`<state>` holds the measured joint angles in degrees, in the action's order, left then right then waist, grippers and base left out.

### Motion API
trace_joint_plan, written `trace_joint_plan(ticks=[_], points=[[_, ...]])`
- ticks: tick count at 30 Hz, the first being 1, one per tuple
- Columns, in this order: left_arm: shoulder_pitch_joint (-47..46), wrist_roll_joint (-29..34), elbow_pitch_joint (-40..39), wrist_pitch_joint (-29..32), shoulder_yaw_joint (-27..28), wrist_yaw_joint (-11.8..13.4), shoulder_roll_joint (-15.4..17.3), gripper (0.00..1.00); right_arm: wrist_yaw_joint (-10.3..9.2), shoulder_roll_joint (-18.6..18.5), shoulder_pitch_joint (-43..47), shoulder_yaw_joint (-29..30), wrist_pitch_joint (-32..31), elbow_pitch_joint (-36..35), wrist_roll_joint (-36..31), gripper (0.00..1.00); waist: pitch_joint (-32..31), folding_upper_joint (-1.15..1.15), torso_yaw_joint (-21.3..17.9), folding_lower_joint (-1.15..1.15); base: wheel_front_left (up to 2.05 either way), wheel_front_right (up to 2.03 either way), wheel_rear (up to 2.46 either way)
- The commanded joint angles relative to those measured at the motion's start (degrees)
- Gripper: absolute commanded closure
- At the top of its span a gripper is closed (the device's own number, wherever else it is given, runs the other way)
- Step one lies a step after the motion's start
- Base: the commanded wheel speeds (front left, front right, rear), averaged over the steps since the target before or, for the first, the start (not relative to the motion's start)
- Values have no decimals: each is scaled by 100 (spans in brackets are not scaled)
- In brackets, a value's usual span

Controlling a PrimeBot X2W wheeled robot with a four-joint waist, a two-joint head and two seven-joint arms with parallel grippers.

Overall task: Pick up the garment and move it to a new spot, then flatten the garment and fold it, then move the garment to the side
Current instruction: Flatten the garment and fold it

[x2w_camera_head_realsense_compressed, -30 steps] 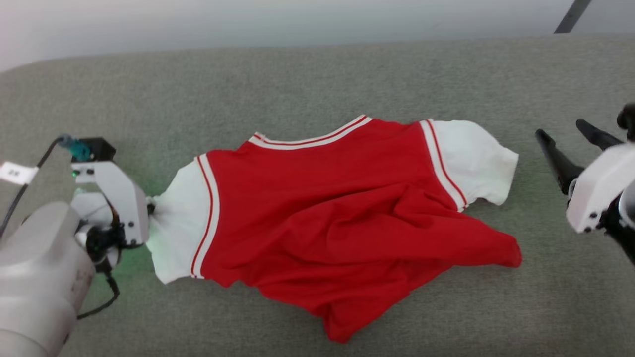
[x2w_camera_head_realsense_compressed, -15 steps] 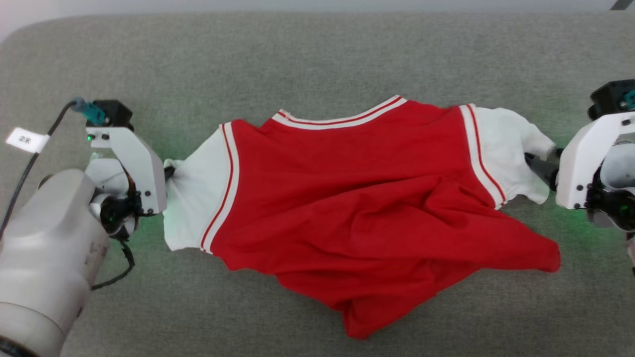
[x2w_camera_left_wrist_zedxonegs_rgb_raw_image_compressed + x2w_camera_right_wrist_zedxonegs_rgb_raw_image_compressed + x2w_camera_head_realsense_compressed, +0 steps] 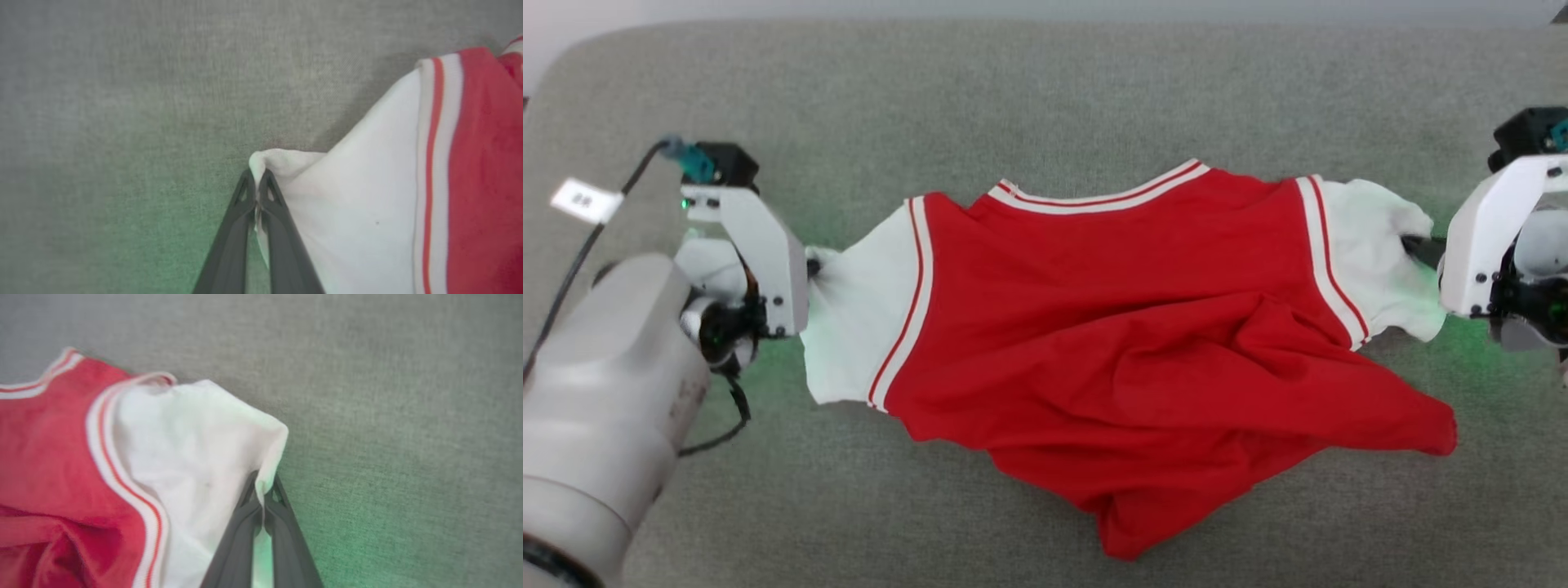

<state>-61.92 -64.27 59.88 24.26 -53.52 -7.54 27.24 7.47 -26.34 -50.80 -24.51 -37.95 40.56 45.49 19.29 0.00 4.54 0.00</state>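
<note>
The garment [image 3: 1111,327], a red shirt with white sleeves and striped trim, lies print-side down across the grey surface, its lower red part bunched and twisted toward the front. My left gripper [image 3: 810,263] is shut on the edge of the white left sleeve [image 3: 359,204], the cloth pinched between its dark fingertips [image 3: 256,192]. My right gripper [image 3: 1417,249] is shut on the edge of the white right sleeve [image 3: 192,457], with the hem caught between its fingers [image 3: 263,498]. The shirt stretches between the two grippers.
The grey fabric surface [image 3: 1045,98] spreads wide behind and in front of the shirt. A black cable with a white tag [image 3: 582,200] hangs by my left arm. Green light from the wrists tints the cloth near both grippers.
My right gripper came in from the right, reached the white right sleeve and shut on it. The head camera shifted; the left gripper kept its hold on the left sleeve.
</note>
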Motion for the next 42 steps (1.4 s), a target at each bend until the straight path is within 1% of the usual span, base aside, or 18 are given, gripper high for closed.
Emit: trace_joint_plan(ticks=[1,6,9,11,16,18,22,25,28,31,35,38,40,42], points=[[-135,68,-57,22,-50,26,50,100,4,-12,-99,-59,50,-107,121,100,-204,0,-16,0,0,0,0],[-617,182,-514,12,-180,21,218,100,3,-329,-304,-456,196,-645,378,100,-641,0,-74,0,0,0,0],[-993,295,-745,3,-256,21,327,100,3,-511,-489,-596,310,-925,519,100,-902,0,-95,0,0,0,0],[-1234,306,-876,-5,-244,21,334,100,3,-592,-605,-662,398,-1085,608,100,-1063,0,-98,0,0,0,0],[-1845,396,-1017,-71,-211,21,333,100,3,-694,-962,-691,618,-1457,887,100,-1445,0,-92,0,0,0,0],[-2074,340,-1046,-142,-129,21,291,100,3,-726,-1113,-709,684,-1601,973,100,-1564,0,-98,0,0,0,0],[-2453,301,-1095,-204,-22,21,280,100,3,-727,-1408,-711,725,-1802,1127,100,-1730,0,-140,0,0,0,0],[-2668,192,-1076,-110,59,20,214,100,3,-673,-1603,-614,691,-1801,1318,100,-1778,0,-161,0,0,0,0],[-2808,103,-1068,-15,135,23,183,100,3,-663,-1723,-590,658,-1758,1359,100,-1745,0,-173,0,0,0,0],[-2972,154,-1047,89,119,71,209,100,3,-670,-1902,-603,663,-1595,1222,100,-1571,0,-194,0,0,0,0],[-3106,226,-997,134,69,128,178,100,3,-541,-2223,-523,762,-1161,1006,100,-1162,0,-229,0,0,0,0],[-3186,282,-928,48,54,174,102,100,3,-366,-2538,-516,910,-714,705,100,-752,0,-268,0,0,0,0],[-3257,424,-842,-118,-25,201,25,100,3,-290,-2821,-571,1177,-386,281,100,-466,0,-269,0,0,0,0],[-3450,637,-712,-514,-52,299,-56,100,3,-167,-3151,-610,1826,-8,-285,100,-186,0,-268,0,0,0,0]])
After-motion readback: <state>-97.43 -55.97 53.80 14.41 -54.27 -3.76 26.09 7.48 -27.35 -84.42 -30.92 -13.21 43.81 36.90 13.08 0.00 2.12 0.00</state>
